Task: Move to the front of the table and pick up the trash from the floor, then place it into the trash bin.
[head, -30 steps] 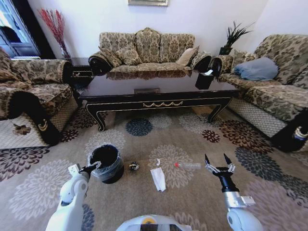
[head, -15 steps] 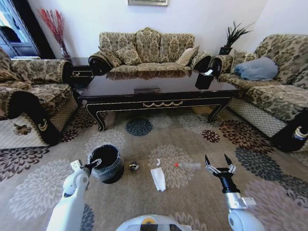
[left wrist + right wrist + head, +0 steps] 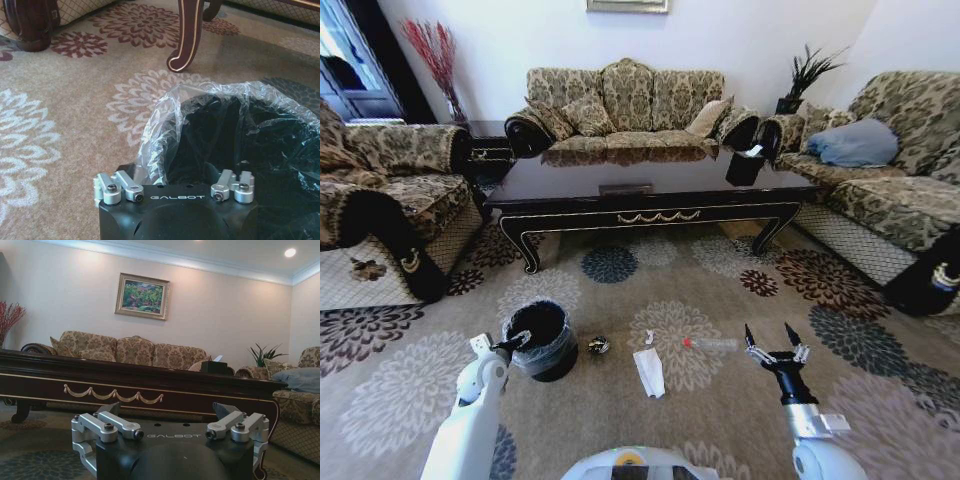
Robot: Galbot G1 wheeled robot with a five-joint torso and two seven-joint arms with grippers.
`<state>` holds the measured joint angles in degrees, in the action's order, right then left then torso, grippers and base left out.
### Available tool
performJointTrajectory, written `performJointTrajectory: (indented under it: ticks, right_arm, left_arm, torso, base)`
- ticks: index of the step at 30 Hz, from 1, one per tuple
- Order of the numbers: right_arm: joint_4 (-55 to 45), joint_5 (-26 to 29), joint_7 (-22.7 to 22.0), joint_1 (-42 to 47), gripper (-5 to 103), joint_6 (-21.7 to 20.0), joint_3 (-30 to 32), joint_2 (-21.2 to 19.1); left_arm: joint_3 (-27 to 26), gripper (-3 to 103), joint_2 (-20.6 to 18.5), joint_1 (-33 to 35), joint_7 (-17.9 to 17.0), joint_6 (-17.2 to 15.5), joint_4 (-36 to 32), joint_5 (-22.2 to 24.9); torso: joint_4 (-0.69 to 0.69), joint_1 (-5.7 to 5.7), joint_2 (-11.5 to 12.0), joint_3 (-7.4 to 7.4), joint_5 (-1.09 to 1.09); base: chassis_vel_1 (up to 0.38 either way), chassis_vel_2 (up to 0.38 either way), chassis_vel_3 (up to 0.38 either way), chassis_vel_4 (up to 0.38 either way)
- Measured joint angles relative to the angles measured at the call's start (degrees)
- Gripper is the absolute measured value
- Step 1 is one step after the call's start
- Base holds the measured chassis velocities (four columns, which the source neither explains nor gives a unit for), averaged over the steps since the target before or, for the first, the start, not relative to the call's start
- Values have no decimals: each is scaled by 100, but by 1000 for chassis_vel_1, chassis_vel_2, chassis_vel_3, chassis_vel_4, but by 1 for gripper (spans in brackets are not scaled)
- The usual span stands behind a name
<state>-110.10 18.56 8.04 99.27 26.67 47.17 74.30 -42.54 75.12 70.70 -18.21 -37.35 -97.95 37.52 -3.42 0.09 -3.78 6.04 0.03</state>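
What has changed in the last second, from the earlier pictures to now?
Very little. The left gripper moved slightly down at the rim of the small round black trash bin and began to close. The right gripper, jaws open, barely moved. Nothing was grasped or released. The long white paper piece, clear plastic bottle with red cap and small dark shiny wad lie as before.

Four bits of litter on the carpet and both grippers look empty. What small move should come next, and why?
Probably close the left gripper on the trash bin's rim, to shift the bin. The gripper's fingers are spread and empty. The left gripper sits at the trash bin rim.
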Motion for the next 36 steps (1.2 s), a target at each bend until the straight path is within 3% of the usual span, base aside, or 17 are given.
performJointTrajectory:
  ticks: [4, 7, 10, 15, 16, 17, 19, 21, 30, 36]
  right_arm:
    - [1, -1, 0, -4, 100, 4, -2, -1]
    - [16, 10, 0, -17, 100, 22, -5, -10]
    - [39, 10, 3, -30, 100, 38, -19, -12]
    - [54, -1, 16, -60, 100, 60, -69, -6]
    - [54, -2, 17, -63, 100, 61, -73, -6]
    - [59, -2, 19, -76, 100, 63, -83, -8]
    - [68, -2, 20, -79, 100, 69, -91, -10]
    - [87, -2, 24, -81, 100, 89, -98, -18]
    - [177, 4, 3, -104, 100, 132, -106, -73]
    - [263, 328, -332, -159, 100, -109, -315, -215]
  left_arm:
    - [-12, 68, -2, 76, -12, -8, -79, -66]
    - [-53, 51, -30, 224, -21, -52, -216, -168]
    - [-85, 45, -45, 298, -22, -70, -268, -226]
    - [-149, 24, -51, 444, -26, -83, -351, -325]
    - [-156, 24, -50, 462, -27, -85, -366, -332]
    - [-176, 14, -46, 525, -45, -90, -425, -353]
    - [-187, 14, -44, 562, -39, -102, -468, -363]
    - [-208, 3, -43, 611, -29, -110, -520, -381]
    - [-347, 2, -87, 827, -52, -105, -824, -437]
    - [-510, 2, -155, 1079, -57, -69, -1429, -253]
  torso:
    - [-2, 0, 0, 1, -4]
    - [-2, 0, 1, 2, -7]
    - [-2, 0, 1, 2, -7]
    - [-1, 0, 1, 2, -4]
    - [0, 1, 1, 2, -4]
    - [0, 1, 1, 2, -5]
    - [0, 1, 1, 2, -5]
    - [-3, 1, 1, 2, -6]
    - [1, 1, 1, 2, -4]
    - [-2, 1, 1, 1, -2]
  base:
    - [0, 0, 0, 0]
    - [0, 0, 0, 0]
    - [0, 0, 0, 0]
    - [0, 0, 0, 0]
    - [0, 0, 0, 0]
    - [0, 0, 0, 0]
    - [0, 0, 0, 0]
    - [0, 0, 0, 0]
    - [0, 0, 0, 0]
    - [0, 0, 0, 0]
